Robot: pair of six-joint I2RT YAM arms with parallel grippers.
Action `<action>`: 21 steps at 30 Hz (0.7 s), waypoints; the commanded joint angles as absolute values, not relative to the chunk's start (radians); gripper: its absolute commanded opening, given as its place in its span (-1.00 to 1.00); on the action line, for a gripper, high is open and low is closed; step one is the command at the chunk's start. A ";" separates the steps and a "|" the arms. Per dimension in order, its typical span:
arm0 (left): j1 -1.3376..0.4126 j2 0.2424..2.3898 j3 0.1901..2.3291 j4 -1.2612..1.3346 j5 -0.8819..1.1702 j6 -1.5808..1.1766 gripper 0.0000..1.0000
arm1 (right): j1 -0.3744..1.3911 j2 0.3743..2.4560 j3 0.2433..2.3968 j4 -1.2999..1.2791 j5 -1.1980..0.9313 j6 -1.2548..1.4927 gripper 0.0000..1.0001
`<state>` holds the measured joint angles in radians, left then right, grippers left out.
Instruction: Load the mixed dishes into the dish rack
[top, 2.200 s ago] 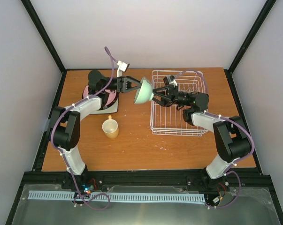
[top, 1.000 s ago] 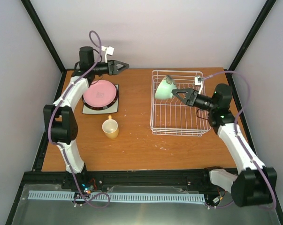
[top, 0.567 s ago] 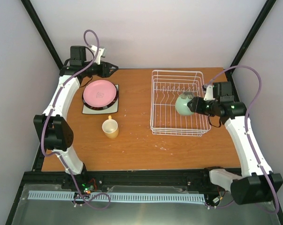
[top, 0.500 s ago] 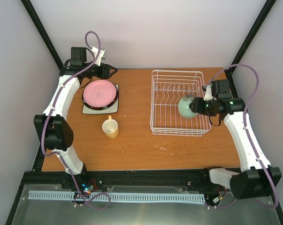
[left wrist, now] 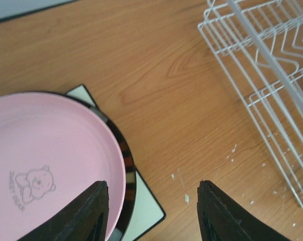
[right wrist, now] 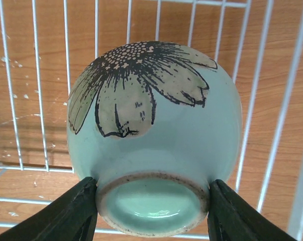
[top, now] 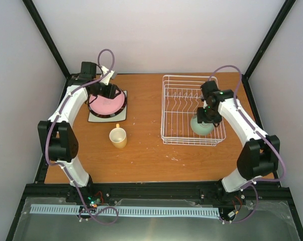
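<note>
My right gripper (top: 206, 116) is shut on the foot of the mint-green bowl (top: 202, 127), which hangs upside down inside the front right of the white dish rack (top: 163, 111). In the right wrist view the fingers clamp the foot ring of the bowl (right wrist: 156, 125). My left gripper (top: 108, 92) is open and empty over the right edge of the pink plate (top: 105, 104). That pink plate (left wrist: 45, 160) lies on the black-rimmed plate (left wrist: 128, 173) and the white square plate (left wrist: 143, 211). The pale yellow mug (top: 118, 136) stands upright in front of the stack. The mint-green plate does not show.
The rack's plate-divider prongs (top: 184, 94) stand in its back half. The rack's corner (left wrist: 262, 65) lies to the right of my left gripper (left wrist: 154, 211). Rack wires (right wrist: 298, 201) surround the bowl. Bare wooden table (top: 141, 150) lies between the stack and the rack.
My right gripper carried the bowl from the rack's left edge to its front right and turned it upside down. My left gripper moved left from beside the rack to the pink plate.
</note>
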<state>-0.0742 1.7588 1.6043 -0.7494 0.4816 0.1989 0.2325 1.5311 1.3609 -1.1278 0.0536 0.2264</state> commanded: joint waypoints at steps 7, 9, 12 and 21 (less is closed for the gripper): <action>-0.072 1.575 1.519 -0.730 0.410 0.264 0.03 | 0.282 1.675 1.400 -1.071 0.130 0.230 -0.94; -0.072 1.529 1.494 -0.725 0.426 0.286 0.05 | 0.281 1.699 1.400 -1.061 0.127 0.225 -0.94; -0.072 1.439 1.438 -0.697 0.448 0.314 0.07 | 0.281 1.733 1.391 -1.034 0.122 0.215 -0.95; -0.074 1.194 1.262 -0.633 0.444 0.366 0.53 | 0.282 1.790 1.382 -0.977 0.139 0.206 -0.57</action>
<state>-0.0742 1.2591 1.2980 -0.6712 0.4335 0.3218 0.2813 1.7748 1.3624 -1.0199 0.0986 0.2173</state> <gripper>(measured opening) 0.742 0.534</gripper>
